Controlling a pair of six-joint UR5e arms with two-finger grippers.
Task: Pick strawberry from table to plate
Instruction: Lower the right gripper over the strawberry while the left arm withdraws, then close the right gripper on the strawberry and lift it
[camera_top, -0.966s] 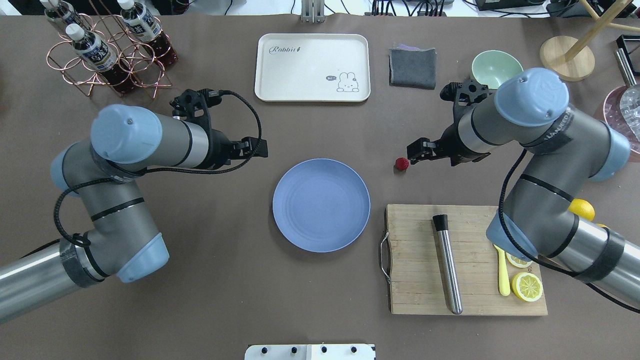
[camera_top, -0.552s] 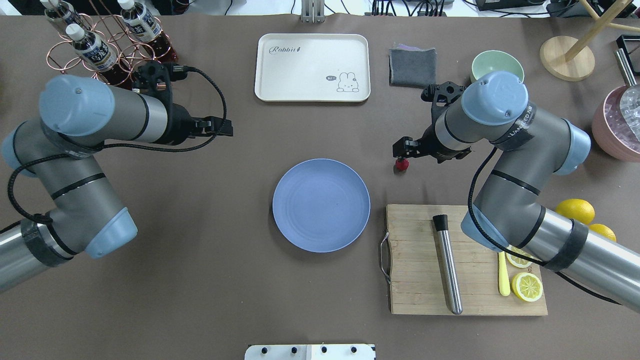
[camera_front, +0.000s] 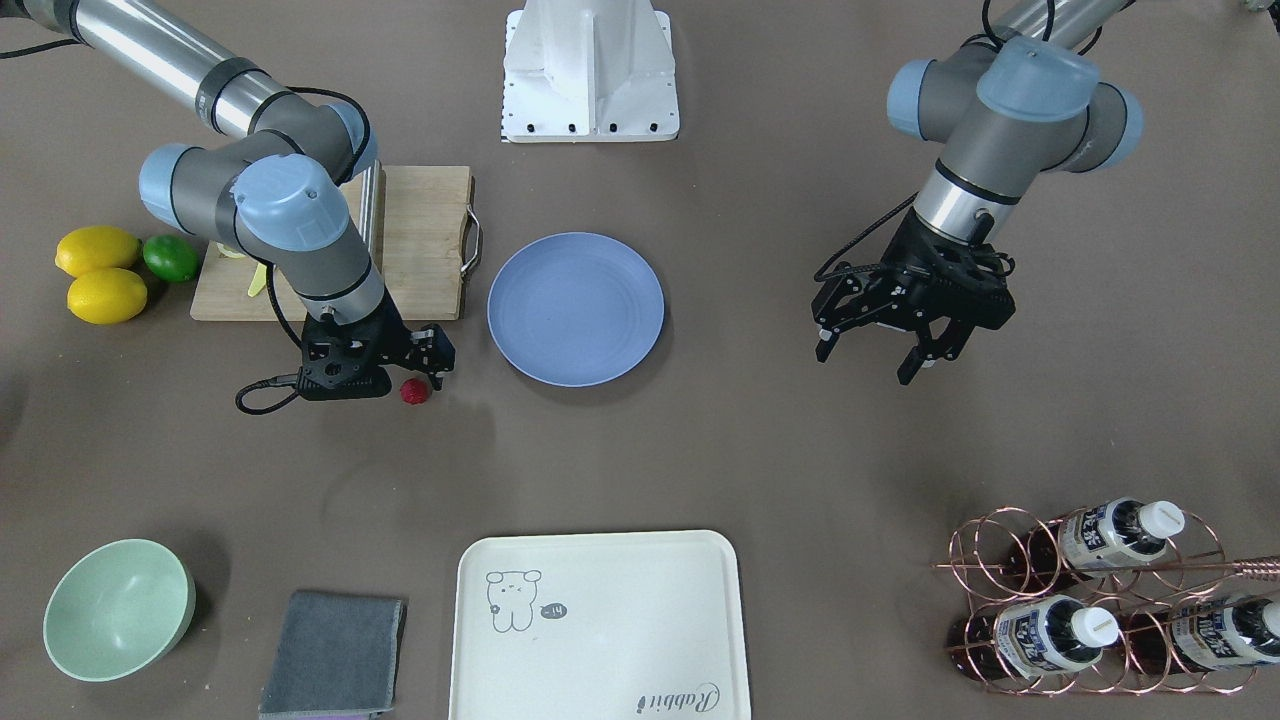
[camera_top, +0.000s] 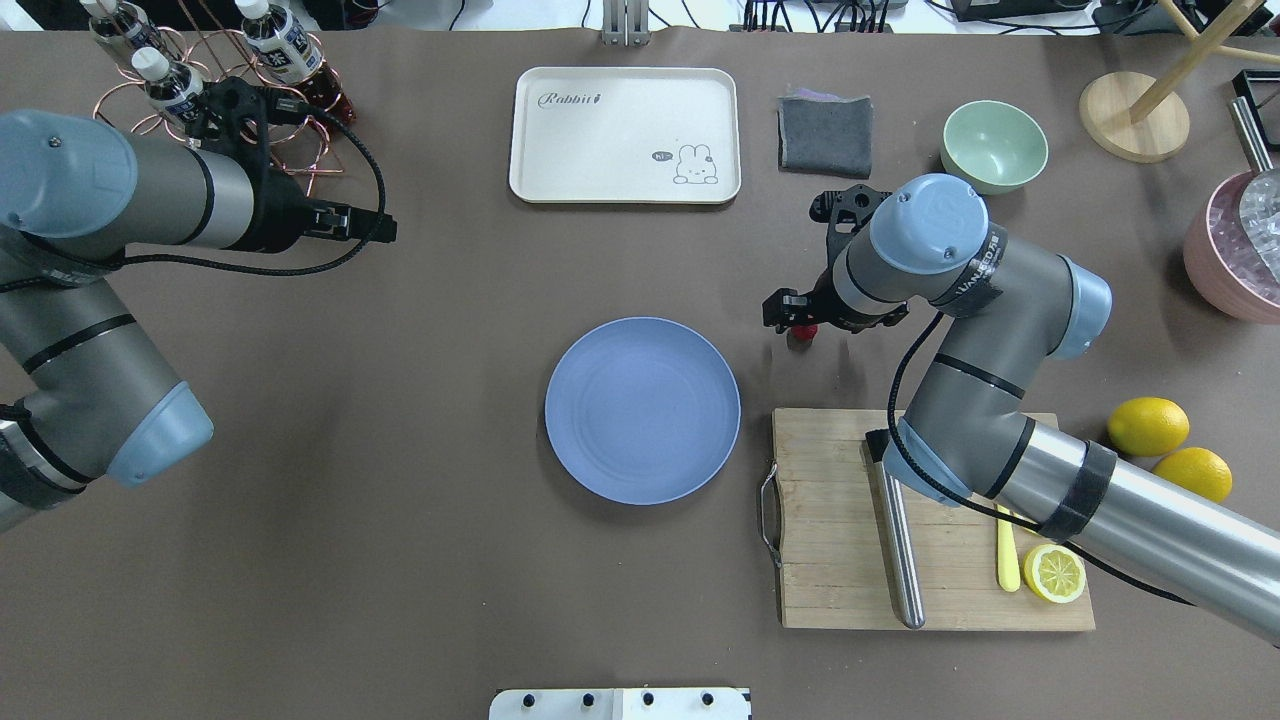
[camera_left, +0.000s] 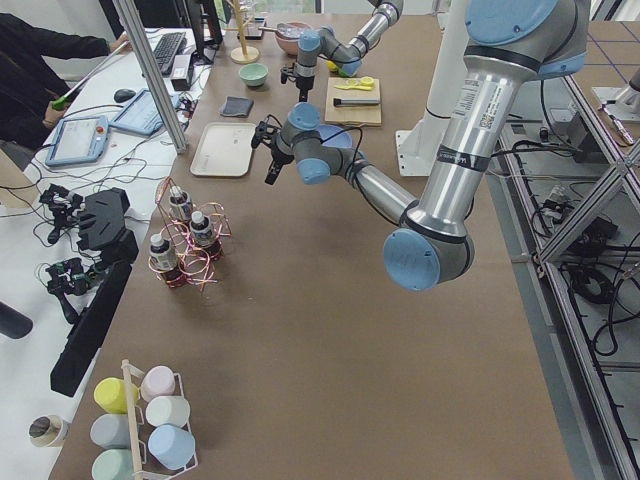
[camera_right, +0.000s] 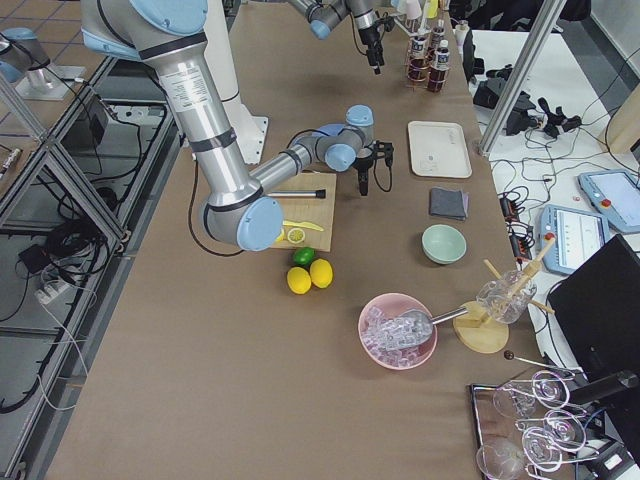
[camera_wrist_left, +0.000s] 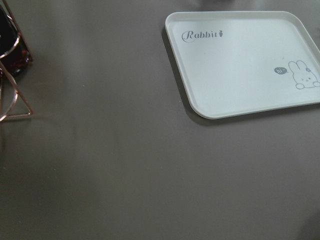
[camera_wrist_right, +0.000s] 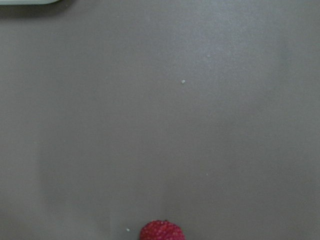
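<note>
We count one strawberry (camera_front: 413, 391), one plate (camera_front: 575, 308), two whole lemons (camera_front: 97, 250) and three bottles (camera_front: 1120, 532); the strawberry lies on the bench (camera_front: 700, 440) beside the plate, not touching it, right at the tips of the right pincer (camera_front: 432, 368); that pincer is apart; the left pincer (camera_front: 865, 365) hangs spread wide, well off. Only the front and right views show a lime (camera_front: 170, 257); overhead, the right pincer half hides the strawberry.

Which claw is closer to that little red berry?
Right. The right gripper is right at the strawberry; the left gripper hangs far off, past the plate's other side.
</note>
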